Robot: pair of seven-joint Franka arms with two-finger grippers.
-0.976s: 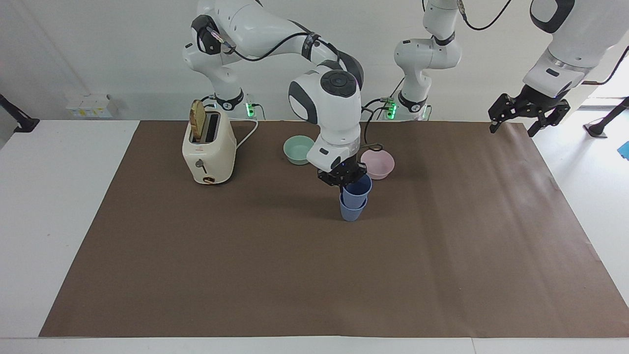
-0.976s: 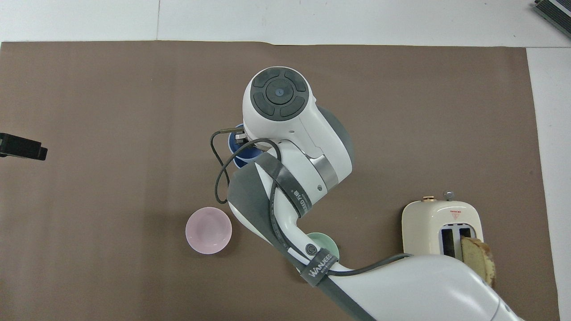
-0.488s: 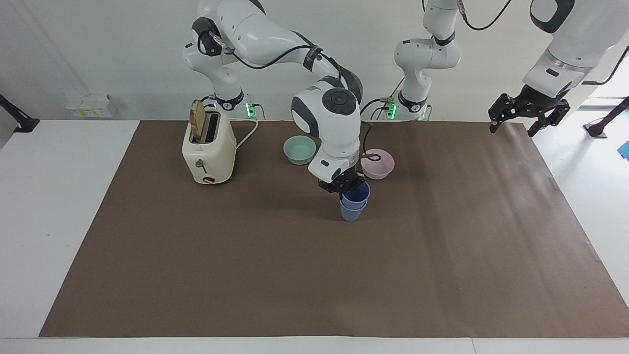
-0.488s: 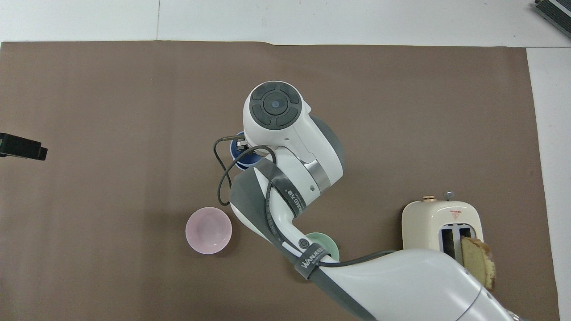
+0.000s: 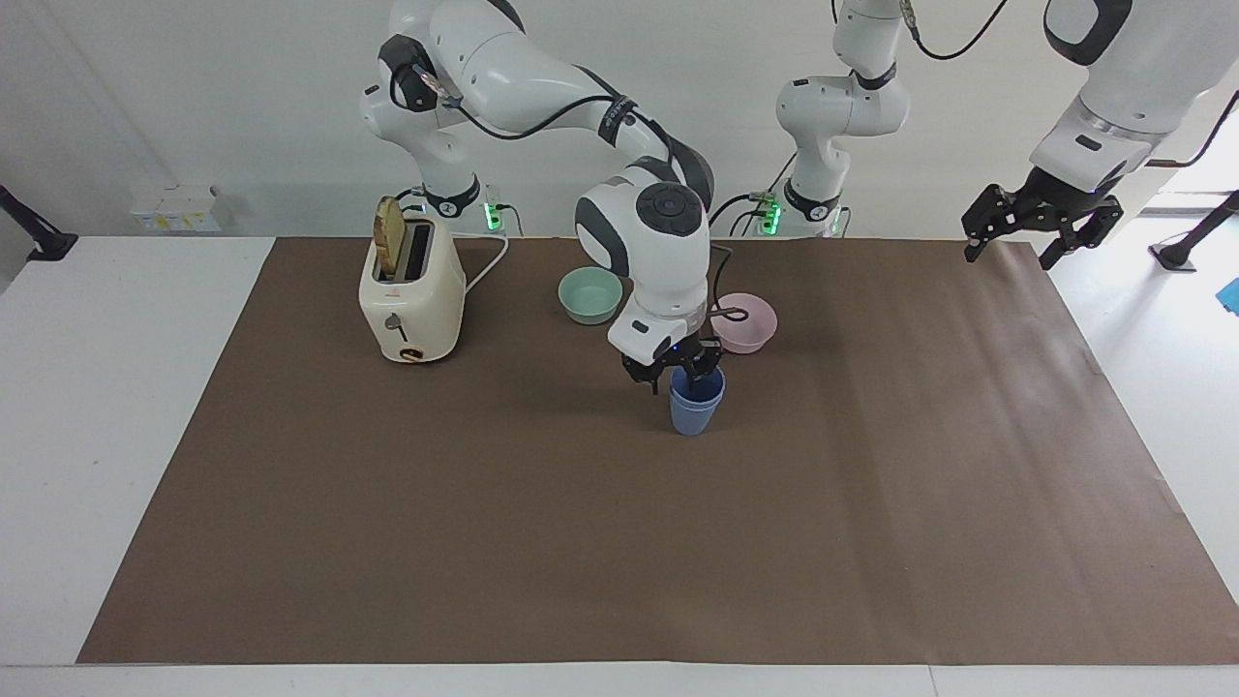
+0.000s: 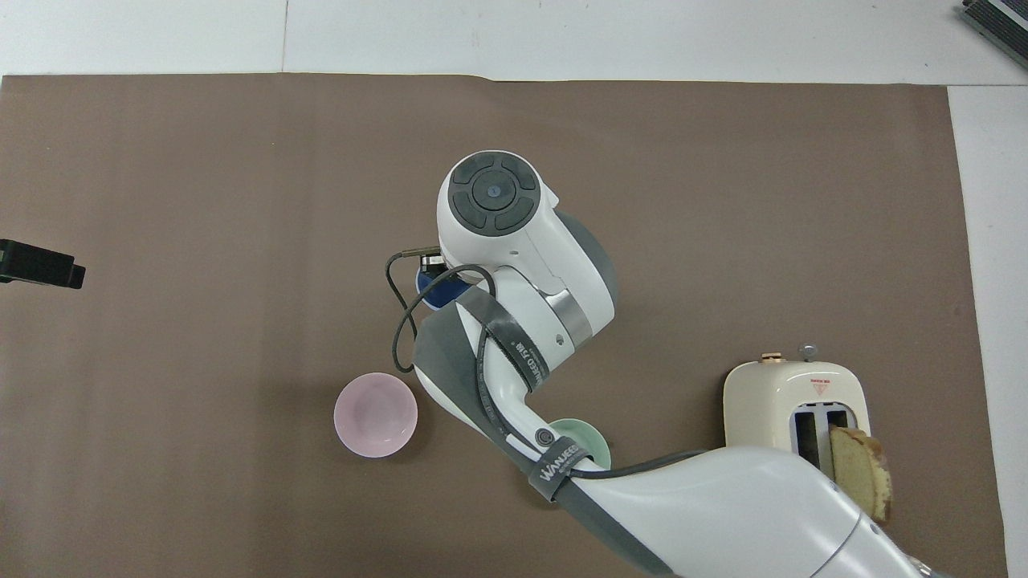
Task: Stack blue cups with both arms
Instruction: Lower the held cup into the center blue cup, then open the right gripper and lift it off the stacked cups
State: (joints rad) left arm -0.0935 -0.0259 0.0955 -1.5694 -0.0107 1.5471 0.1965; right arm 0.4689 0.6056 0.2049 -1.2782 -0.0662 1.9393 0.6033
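Observation:
The two blue cups (image 5: 696, 407) stand nested as one stack in the middle of the brown mat; in the overhead view only a sliver of the blue cups (image 6: 428, 293) shows under the right arm's wrist. My right gripper (image 5: 676, 369) sits right over the stack's rim, open, with one finger on each side of the upper cup's rim. My left gripper (image 5: 1041, 232) hangs open and empty in the air over the mat's edge at the left arm's end, waiting; its tip (image 6: 40, 265) shows at the overhead view's edge.
A cream toaster (image 5: 411, 300) with a slice of toast stands toward the right arm's end. A mint-green bowl (image 5: 590, 293) and a pale pink bowl (image 5: 750, 324) lie nearer to the robots than the stack, with the right arm's cable looping over the pink one.
The right gripper has come down, pushing the upper cup fully into the lower one, and its fingers have spread apart. The left arm has not moved.

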